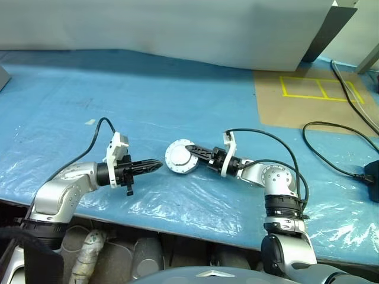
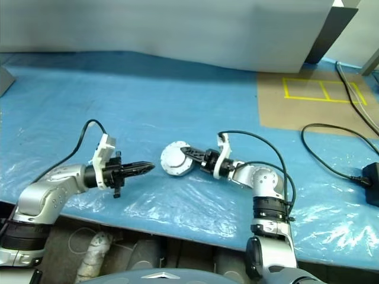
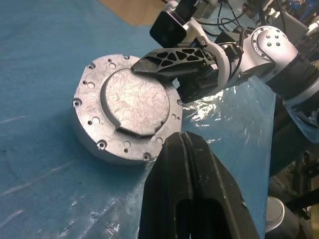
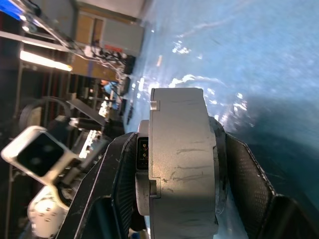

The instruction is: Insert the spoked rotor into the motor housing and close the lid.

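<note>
One motor housing (image 1: 179,157), tilted, right claw (image 1: 190,149) gripping

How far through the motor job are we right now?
Late stage, it seems. No loose rotor or lid lies on the blue sheet; whether they are already fitted can't be confirmed. In hand: the right gripper clamps the motor housing across its two flat faces, a plain face with screw holes showing. The left gripper is shut and holds nothing, beside it. Left: check the closure and set it down.
</note>
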Tool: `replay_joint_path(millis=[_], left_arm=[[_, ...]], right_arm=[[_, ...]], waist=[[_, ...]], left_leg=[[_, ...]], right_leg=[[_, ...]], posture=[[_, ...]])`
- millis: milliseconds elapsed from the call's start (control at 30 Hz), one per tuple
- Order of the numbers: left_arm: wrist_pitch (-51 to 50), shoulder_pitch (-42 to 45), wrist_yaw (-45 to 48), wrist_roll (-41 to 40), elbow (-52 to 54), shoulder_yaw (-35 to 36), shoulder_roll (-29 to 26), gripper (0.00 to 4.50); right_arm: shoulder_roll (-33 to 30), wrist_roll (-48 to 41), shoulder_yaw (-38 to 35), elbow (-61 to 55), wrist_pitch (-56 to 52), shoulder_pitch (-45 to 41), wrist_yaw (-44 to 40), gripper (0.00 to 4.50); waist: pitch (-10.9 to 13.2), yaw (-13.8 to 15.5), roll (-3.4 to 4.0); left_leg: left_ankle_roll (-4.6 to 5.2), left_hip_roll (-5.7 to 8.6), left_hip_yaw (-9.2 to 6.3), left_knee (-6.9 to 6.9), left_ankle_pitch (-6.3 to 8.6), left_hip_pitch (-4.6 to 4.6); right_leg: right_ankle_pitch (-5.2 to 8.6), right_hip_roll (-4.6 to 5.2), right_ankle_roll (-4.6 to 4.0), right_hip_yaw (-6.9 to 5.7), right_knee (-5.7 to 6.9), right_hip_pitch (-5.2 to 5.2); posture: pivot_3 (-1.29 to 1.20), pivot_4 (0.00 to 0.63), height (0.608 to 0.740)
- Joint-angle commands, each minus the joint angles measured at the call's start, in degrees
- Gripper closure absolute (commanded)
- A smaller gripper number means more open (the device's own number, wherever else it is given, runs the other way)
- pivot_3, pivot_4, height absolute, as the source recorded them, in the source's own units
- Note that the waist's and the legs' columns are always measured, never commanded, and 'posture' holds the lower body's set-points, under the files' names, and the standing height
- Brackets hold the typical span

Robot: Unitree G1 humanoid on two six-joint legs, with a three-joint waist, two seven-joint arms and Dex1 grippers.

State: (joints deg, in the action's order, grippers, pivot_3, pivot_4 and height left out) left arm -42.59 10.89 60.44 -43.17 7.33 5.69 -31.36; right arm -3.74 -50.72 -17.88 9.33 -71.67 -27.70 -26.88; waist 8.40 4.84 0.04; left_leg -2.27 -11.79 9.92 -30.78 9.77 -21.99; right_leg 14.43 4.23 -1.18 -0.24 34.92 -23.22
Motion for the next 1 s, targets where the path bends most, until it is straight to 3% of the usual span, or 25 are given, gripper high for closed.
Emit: replay_joint_path(millis=[33,200,433,633,1000], left_arm=[[-8.4,1.0,-4.1,-11.1,-1.9,6.1,3.3,3.87],[-10.0,1.7,-8.6,-13.5,-5.5,8.5,6.7,2.23],[-9.5,1.7,-7.7,-12.5,-6.8,7.3,7.7,0.02],[-1.9,3.5,-8.3,-6.1,-7.6,3.4,11.0,0.02],[-3.7,8.3,-10.0,-9.6,-11.8,4.0,19.3,0.02]], right_arm=[[1.7,-6.8,-1.9,-6.1,-2.4,-2.4,1.1,2.19],[2.3,-9.9,-3.9,-6.8,-2.9,-3.2,3.7,2.19],[2.2,-13.1,-4.4,-7.4,-3.6,-5.0,6.0,2.19],[0.9,-15.2,-3.5,-8.0,-4.3,-5.4,6.2,2.19],[-0.2,-16.4,-2.8,-8.2,-5.3,-4.8,7.9,2.19]], waist=[[0.0,0.0,0.0],[0.0,0.0,-0.01],[0.0,0.5,-0.04],[0.0,0.8,-0.05],[0.0,0.5,-0.07]], left_leg=[[0.0,-0.01,-0.01,-0.03,0.0,0.01],[0.0,-0.01,-0.02,-0.08,0.0,0.0],[0.0,-0.01,-0.09,-0.11,0.0,-0.05],[0.0,0.02,-0.14,-0.17,0.0,-0.11],[0.0,0.01,-0.22,-0.34,0.0,-0.06]], right_leg=[[0.0,-0.01,-0.01,0.0,0.03,0.0],[-0.01,-0.02,-0.02,0.02,0.03,0.01],[-0.02,-0.03,0.01,-0.02,0.01,0.01],[-0.06,-0.01,0.06,-0.04,0.01,0.03],[-0.11,-0.02,0.1,-0.05,0.09,0.13]], posture=[[0.0,0.15,0.74],[0.0,0.15,0.74],[0.0,0.15,0.74],[0.0,0.15,0.74],[0.0,0.15,0.74]])
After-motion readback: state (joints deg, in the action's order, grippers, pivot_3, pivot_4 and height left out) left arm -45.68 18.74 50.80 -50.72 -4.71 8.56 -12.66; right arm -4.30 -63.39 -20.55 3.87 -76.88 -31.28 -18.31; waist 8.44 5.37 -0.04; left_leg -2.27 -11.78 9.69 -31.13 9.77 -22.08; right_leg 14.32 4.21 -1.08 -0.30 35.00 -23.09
